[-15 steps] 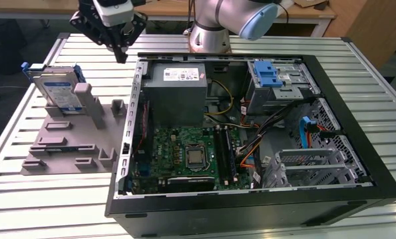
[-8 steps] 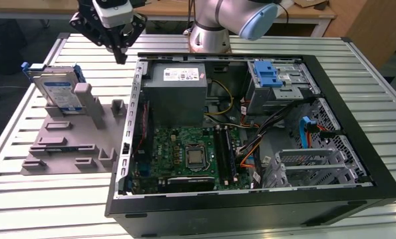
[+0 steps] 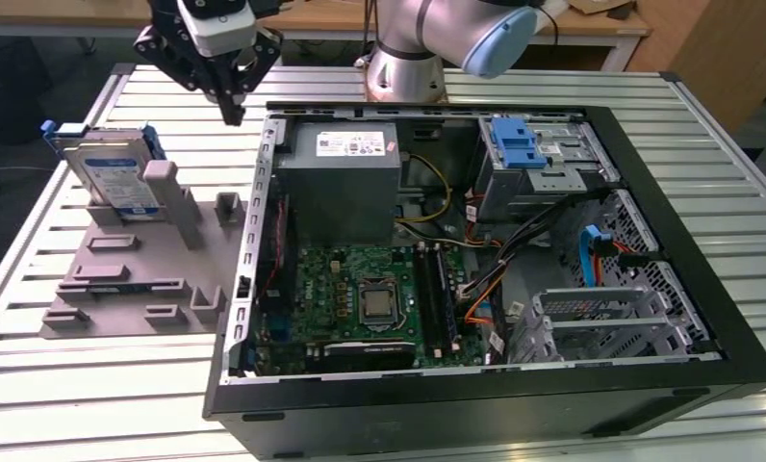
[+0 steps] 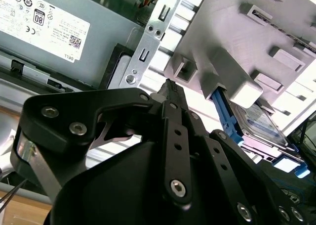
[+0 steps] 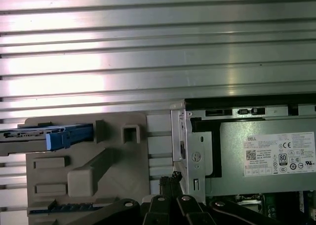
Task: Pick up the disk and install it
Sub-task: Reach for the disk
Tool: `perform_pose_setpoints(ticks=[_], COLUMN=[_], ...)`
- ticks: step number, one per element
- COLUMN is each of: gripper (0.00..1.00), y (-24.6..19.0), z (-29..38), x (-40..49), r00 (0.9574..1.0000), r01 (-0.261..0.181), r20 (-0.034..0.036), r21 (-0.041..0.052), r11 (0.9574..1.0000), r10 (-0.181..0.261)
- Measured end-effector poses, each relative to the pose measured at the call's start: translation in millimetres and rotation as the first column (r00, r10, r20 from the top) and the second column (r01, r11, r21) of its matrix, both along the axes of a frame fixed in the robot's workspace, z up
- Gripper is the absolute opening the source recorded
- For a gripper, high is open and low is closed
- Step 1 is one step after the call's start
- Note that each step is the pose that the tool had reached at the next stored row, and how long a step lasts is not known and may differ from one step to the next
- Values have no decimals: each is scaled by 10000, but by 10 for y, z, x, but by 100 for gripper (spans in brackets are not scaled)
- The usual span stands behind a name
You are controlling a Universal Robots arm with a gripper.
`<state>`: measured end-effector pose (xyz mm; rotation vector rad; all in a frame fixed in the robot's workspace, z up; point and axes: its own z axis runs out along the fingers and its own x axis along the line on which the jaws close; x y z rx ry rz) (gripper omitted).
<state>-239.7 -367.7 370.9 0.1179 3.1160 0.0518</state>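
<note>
One hand (image 3: 234, 114) is up over the narrow strip of bare tabletop (image 3: 101, 404) between the grey holder (image 3: 126, 289) and the side wall of the open computer case (image 3: 486, 404), close to the case's far corner. Its fingers are pressed together to a point and pinch nothing; in both wrist views the tip (image 4: 169, 86) (image 5: 174, 178) sits just off the case's metal edge.

One disk (image 3: 111, 173) stands upright on its edge in a slot at the far end of the holder, on the exterior view's left, well apart from the hand. Its blue frame shows in the second wrist view (image 4: 259, 123) and edge-on in the first wrist view (image 5: 44, 136).

There is free space beyond the holder: the first wrist view shows plain metal slats (image 5: 148, 37) running across. The holder's other slots and blocks (image 5: 113, 131) stand bare.

One case lies on its side, lid off. Inside are one grey power box (image 3: 338, 183) against the far wall, one green circuit board (image 3: 357, 298) below it, loose cables in the middle, and a metal cage with a blue latch (image 3: 517, 144) at the far corner on the exterior view's right.
</note>
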Motion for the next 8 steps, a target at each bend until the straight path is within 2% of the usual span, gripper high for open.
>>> perform_pose_setpoints(ticks=[8], gripper=[11], y=[0], z=[-20], x=[-9], r00=[10000], r01=[1], r20=[-14], r21=[0], r11=[10000], r10=[-1])
